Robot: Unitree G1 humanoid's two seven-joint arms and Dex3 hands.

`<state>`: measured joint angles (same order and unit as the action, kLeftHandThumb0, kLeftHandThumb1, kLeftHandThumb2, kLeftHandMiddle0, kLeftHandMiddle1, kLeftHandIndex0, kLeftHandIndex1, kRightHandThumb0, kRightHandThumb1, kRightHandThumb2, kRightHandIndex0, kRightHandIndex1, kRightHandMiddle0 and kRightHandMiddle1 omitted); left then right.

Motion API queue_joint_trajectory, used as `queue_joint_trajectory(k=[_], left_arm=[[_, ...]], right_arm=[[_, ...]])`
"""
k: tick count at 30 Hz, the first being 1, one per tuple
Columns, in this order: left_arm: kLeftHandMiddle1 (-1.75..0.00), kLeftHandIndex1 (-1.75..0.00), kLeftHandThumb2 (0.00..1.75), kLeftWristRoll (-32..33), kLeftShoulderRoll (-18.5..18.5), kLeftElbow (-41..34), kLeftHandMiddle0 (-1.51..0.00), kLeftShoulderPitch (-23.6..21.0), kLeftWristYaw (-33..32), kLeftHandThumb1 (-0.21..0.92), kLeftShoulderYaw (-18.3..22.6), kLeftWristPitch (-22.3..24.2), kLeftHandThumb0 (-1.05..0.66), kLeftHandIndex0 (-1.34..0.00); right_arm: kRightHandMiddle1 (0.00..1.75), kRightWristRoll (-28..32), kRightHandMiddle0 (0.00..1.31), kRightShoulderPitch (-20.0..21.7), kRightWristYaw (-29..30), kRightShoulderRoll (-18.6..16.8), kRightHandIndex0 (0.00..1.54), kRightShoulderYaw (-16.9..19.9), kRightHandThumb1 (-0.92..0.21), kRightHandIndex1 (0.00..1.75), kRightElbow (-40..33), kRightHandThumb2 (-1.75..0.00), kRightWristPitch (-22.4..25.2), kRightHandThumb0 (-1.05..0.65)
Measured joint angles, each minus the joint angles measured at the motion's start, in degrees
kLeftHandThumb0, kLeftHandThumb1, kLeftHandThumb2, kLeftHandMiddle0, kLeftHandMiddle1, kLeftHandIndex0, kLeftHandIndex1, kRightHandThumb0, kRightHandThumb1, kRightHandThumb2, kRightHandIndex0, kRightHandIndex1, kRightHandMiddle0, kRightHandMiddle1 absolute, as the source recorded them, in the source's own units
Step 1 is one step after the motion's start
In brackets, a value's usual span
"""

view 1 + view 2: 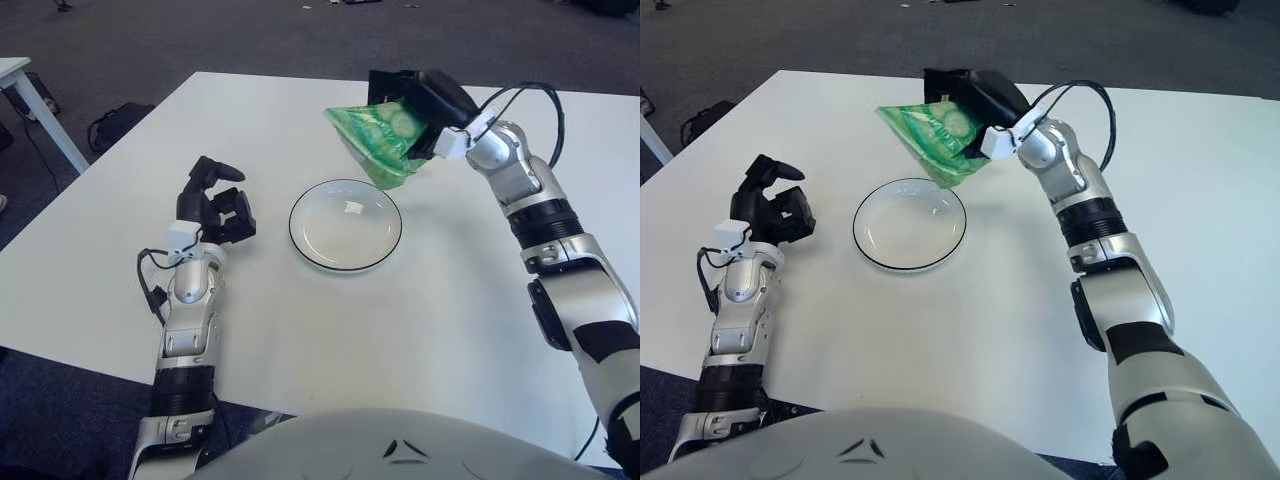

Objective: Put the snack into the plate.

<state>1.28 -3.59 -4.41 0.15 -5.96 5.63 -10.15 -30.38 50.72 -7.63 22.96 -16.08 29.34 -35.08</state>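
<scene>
Both views come from the robot's head, looking forward and down over its own chest at the white tabletop. The 2 eyes sit side by side, so they share nearly the whole scene: the plate, both arms, and the dark floor beyond. The right eye view shows everything shifted leftward.
</scene>
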Motion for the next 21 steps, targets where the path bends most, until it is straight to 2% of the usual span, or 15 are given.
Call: queue_joint_trajectory(k=[5, 8, 14, 18, 21], left_arm=[[-1.75, -1.75, 1.20, -2.0, -0.2, -0.1, -1.21, 0.2, -0.6, 0.41, -0.6, 0.6, -0.45, -0.54], [-1.75, -1.75, 1.20, -2.3, -0.3, -0.1, -1.21, 0.1, -0.9, 0.41, -0.9, 1.3, -0.45, -0.54], [-1.75, -1.75, 1.19, -2.3, -0.1, -0.2, -1.23, -0.3, -1.1, 0.41, -1.4, 1.7, -0.45, -0.53], [-1.75, -1.75, 1.19, -2.3, -0.1, -0.1, -1.22, -0.1, -1.1, 0.41, -1.6, 1.7, -0.45, -0.53], [-1.75, -1.75, 1.19, -2.3, -0.1, -0.1, -1.22, -0.1, -1.2, 0.42, -1.6, 1.7, -0.45, -0.53]], right_arm=[[1.74, -3.8, 0.69, 2.4, 2.4, -1.9, 0.87, -2.8, 0.06, 1.75, 2.1, -1.75, -0.8, 0.00], [1.74, -4.3, 0.67, 4.0, 1.9, -3.1, 0.85, -4.5, 0.04, 1.75, 3.4, -1.72, -2.0, 0.00], [1.75, 1.8, 0.62, 0.7, -4.7, -2.1, 0.81, -4.7, -0.03, 1.74, -5.1, -1.65, -6.3, 0.00], [1.75, 5.0, 0.60, 0.5, -10.7, -2.5, 0.81, -5.2, -0.04, 1.72, -5.7, -1.63, -3.7, 0.00], [1.75, 5.0, 0.60, 0.7, -12.9, -3.5, 0.82, -6.2, -0.05, 1.69, -4.2, -1.61, -2.3, 0.00]])
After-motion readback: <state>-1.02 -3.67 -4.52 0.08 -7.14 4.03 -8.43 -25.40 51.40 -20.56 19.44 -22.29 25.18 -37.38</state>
